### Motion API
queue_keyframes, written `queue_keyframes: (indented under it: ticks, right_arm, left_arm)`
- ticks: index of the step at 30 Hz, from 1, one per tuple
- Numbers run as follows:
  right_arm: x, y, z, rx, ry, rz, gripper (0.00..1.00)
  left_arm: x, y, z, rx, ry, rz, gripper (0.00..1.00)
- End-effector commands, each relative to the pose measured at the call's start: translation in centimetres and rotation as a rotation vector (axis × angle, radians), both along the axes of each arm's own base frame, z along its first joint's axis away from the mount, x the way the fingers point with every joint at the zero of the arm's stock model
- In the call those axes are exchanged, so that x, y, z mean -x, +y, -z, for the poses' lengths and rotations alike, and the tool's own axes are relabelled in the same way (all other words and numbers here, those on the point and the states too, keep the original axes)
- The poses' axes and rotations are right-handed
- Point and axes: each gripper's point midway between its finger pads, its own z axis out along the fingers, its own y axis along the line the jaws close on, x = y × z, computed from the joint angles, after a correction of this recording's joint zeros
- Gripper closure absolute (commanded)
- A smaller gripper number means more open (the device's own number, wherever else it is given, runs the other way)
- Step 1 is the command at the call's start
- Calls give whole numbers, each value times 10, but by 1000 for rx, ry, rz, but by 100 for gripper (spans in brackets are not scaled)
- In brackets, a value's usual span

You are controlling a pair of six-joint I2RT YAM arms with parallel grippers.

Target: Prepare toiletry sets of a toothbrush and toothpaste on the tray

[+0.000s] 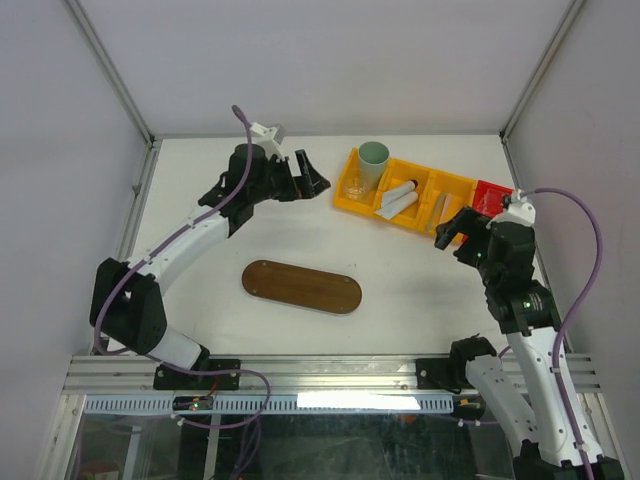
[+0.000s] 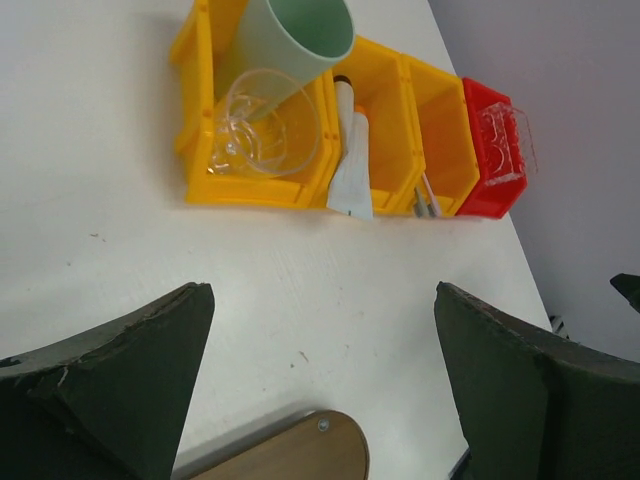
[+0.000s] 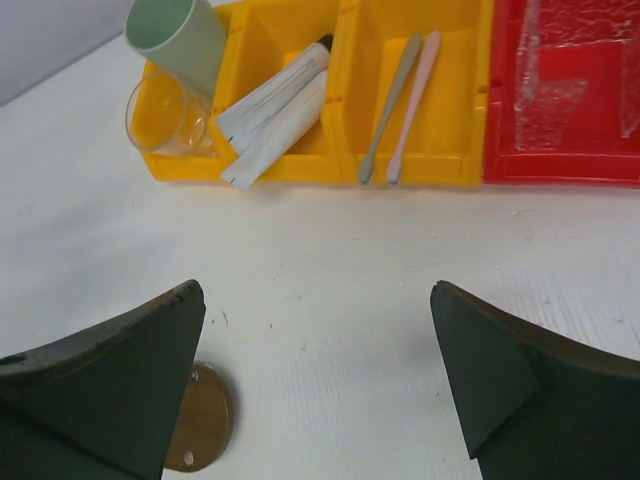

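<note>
The dark brown oval tray [image 1: 301, 286] lies bare on the white table, between the two arms. Two white toothpaste tubes [image 1: 398, 198] [image 3: 275, 105] lie in the second compartment of the yellow bin [image 1: 458, 190]. A grey and a pink toothbrush [image 3: 405, 100] lie side by side in the compartment to their right. My left gripper [image 1: 318, 175] [image 2: 320, 295] hovers open and holds nothing, just left of the bin. My right gripper [image 1: 452, 232] [image 3: 316, 288] is open too, nothing in it, over the table in front of the bin's right end.
A mint-green cup [image 1: 373, 160] and a clear glass [image 1: 356, 187] sit in the bin's leftmost compartment. A red compartment [image 1: 492, 195] with clear plastic inside adjoins the bin's right end. Metal frame rails run along the table's edges.
</note>
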Motion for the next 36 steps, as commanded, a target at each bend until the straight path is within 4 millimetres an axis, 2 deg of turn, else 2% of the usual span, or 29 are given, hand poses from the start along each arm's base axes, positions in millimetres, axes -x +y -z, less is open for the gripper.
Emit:
queue_keyframes:
  ticks: [1, 7, 13, 17, 19, 20, 22, 26, 30, 32, 36]
  right_arm:
    - [-12, 36, -23, 20, -38, -254, 0]
    - [-41, 57, -17, 10, 21, -349, 0]
    - [-85, 83, -13, 45, 66, -364, 0]
    - [-116, 108, -4, 66, 104, -396, 2]
    - [-132, 119, 4, 100, 135, -424, 6]
    - [-141, 126, 15, 121, 170, -434, 10]
    - [-159, 138, 15, 152, 180, -447, 15]
    - [-188, 157, 27, 237, 225, -445, 24]
    - [-216, 157, 41, 312, 273, -379, 30]
    - [-228, 158, 48, 330, 285, -359, 33]
    - [-244, 163, 60, 345, 311, -353, 47]
  left_arm:
    - [-9, -22, -19, 36, -4, -22, 4]
    - [-15, -11, -29, -57, -44, -47, 1]
    - [-24, -2, -46, -131, -104, -64, 1]
    - [-24, 10, -39, -182, -136, -81, 1]
    - [-22, 14, -39, -211, -158, -69, 1]
    - [-21, 17, -37, -223, -165, -72, 1]
    - [-20, 22, -38, -239, -177, -85, 1]
    - [-21, 33, -47, -270, -214, -127, 1]
    - [-22, 39, -45, -296, -223, -144, 1]
    - [-16, 43, -59, -282, -251, -151, 1]
    - [-15, 44, -60, -281, -256, -151, 1]
